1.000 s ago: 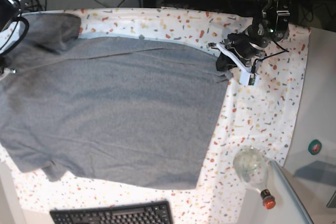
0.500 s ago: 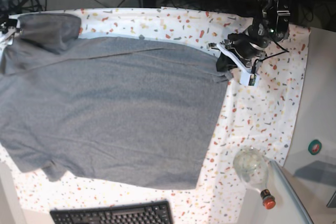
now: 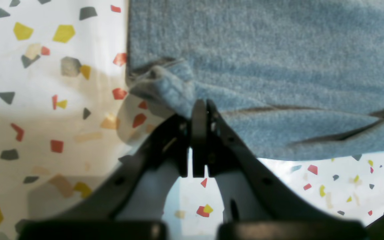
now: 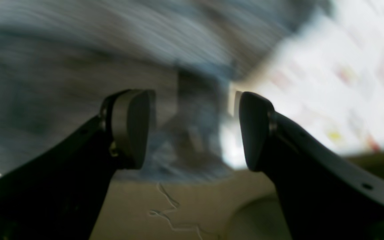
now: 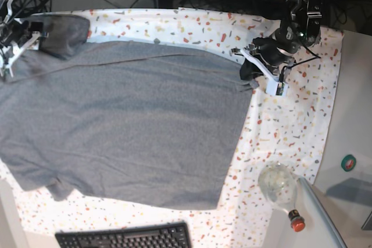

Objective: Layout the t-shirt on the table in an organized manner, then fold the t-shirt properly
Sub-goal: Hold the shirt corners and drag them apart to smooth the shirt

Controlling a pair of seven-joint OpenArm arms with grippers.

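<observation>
The heather-grey t-shirt (image 5: 122, 126) lies spread over the speckled table (image 5: 290, 126), with a sleeve bunched at the far left corner (image 5: 64, 33). My left gripper (image 5: 250, 75) is shut on the shirt's right hem corner. In the left wrist view its jaws (image 3: 199, 108) pinch a small fold of the cloth (image 3: 262, 66) just above the table (image 3: 45, 100). My right gripper (image 5: 17, 47) hovers over the shirt's upper left edge. In the blurred right wrist view it (image 4: 193, 130) is open and empty, with grey cloth (image 4: 78, 60) behind it.
A clear bottle with a red cap (image 5: 280, 189) lies at the table's front right corner. A black keyboard (image 5: 125, 237) sits at the front edge. A teal tape roll (image 5: 348, 162) lies on the plain grey side surface. Cables and equipment run along the back.
My right gripper has moved in from the left edge toward the shirt's upper left sleeve, and the cloth there has shifted slightly. My left gripper has stayed shut on the hem corner.
</observation>
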